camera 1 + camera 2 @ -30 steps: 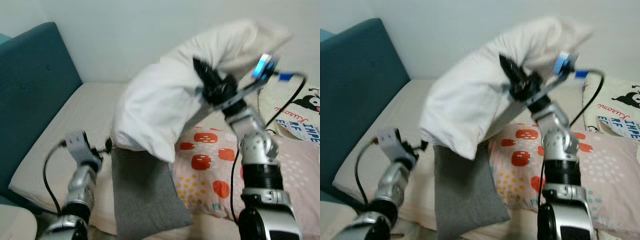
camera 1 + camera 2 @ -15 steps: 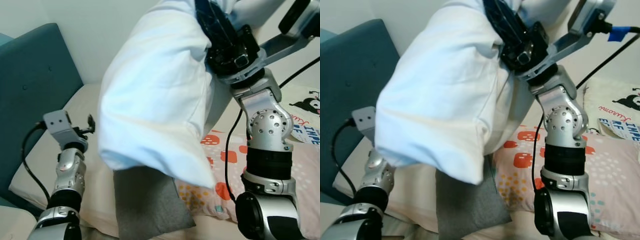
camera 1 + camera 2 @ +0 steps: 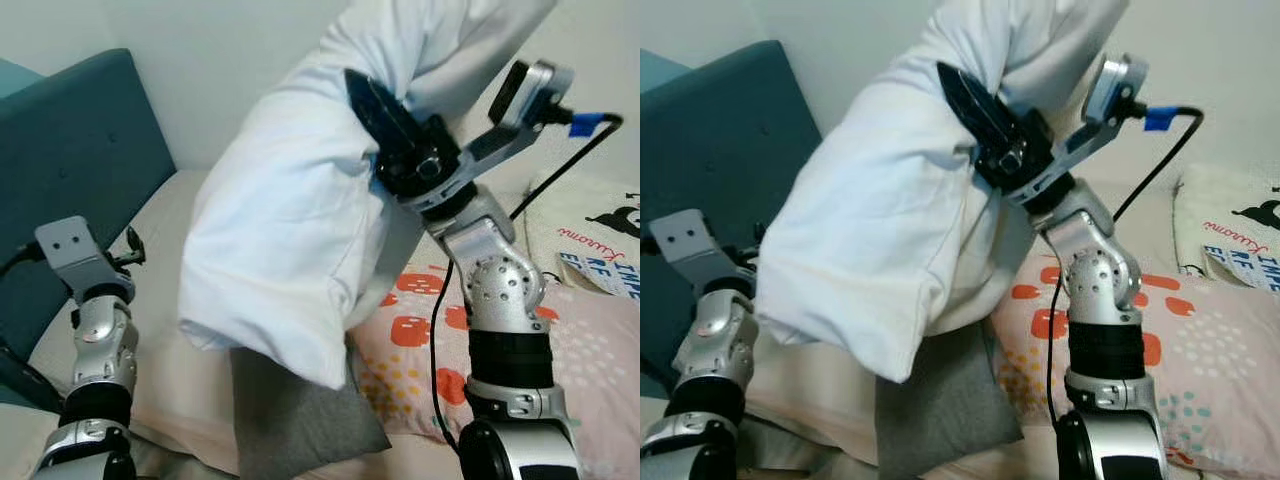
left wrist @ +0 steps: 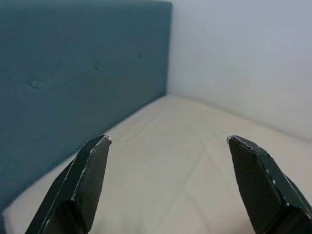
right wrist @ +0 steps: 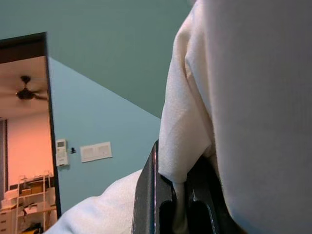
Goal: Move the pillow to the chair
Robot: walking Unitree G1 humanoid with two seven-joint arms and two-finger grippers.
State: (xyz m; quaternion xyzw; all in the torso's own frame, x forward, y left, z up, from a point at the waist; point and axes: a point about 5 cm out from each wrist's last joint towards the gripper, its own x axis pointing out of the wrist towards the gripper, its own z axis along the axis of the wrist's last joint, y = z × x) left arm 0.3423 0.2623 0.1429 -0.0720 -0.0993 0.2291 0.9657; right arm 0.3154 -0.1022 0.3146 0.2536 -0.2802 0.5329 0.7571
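Above the bed [image 3: 190, 380], my right hand [image 3: 385, 120] holds the white pillow [image 3: 290, 260] up in the air, its two black fingers [image 5: 151, 204] pinched on a fold of the cover near the middle of its length, so one end of the pillow hangs down and to my left. Half a second ago the pillow swung close and covered much of what I could see; now it has dropped a little and sits further from my head, and more of the wall and the blue headboard [image 3: 80, 160] shows again. Its lower corner hangs clear over the grey cushion [image 3: 300, 420] and the spotted pink pillow [image 3: 420, 340] that lie on the mattress, touching neither as far as I can tell. My left hand [image 4: 168, 185] has risen beside the headboard and stands empty with its fingers spread wide, pointing along the bare mattress toward the wall. I judge the lift is done and the pillow is free of the bed, so the carry can begin. No chair is in front of me, so I expect to turn away from the bed to find it. With only a pinch of cloth in my grip, the heavy hanging end could slip or swing as I turn.
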